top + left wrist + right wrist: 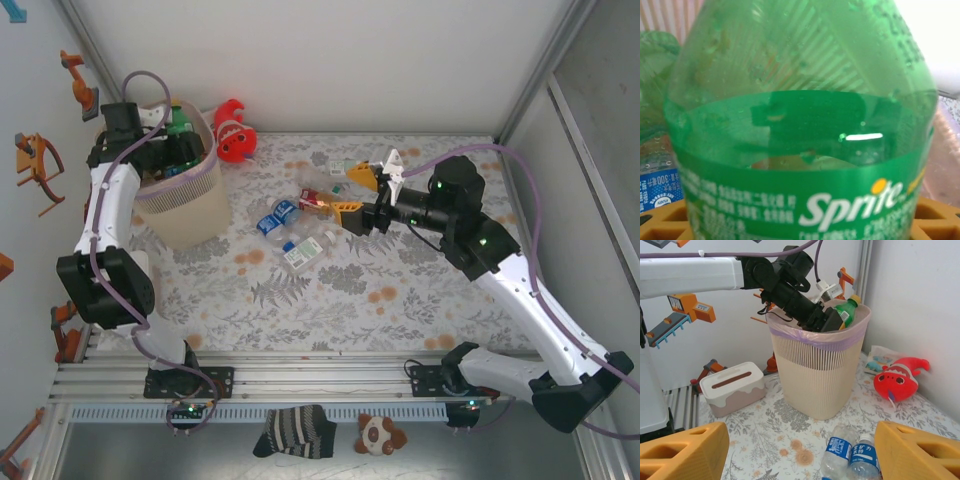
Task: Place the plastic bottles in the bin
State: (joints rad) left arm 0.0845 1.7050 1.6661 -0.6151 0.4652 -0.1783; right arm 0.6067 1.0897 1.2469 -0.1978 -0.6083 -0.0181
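The left gripper (170, 148) is seen at the mouth of the bin (195, 215), which stands at the far left of the table (400, 290). A green bottle (800, 125) is held between its yellow fingers (662, 225). In the left wrist view this bottle is seen very close, with one finger at each lower corner and the label across the front. A blue-labelled bottle (657, 192) is seen beside it at the left edge, and a ribbed pale wall behind. From the right wrist camera the green bottle (846, 310) is seen tilted, with its yellow cap upward, just above the rim of the bin (815, 375). A lilac band is wrapped around the top of the bin.

The right gripper (353, 195) is held over the middle of the table. Its yellow fingers (685, 452) are spread wide and nothing is between them. Several bottles are seen lying on the table near it: a pair of bottles with blue labels (277, 218) to its left, a clear bottle (305, 250) a little nearer to the arm bases, and a bottle with a red label (312, 200) close to the nearer finger.

A red plush toy (235, 135) is placed beside the bin, at the back wall. In the right wrist view a tissue box (732, 385) is seen on the other side of the bin.
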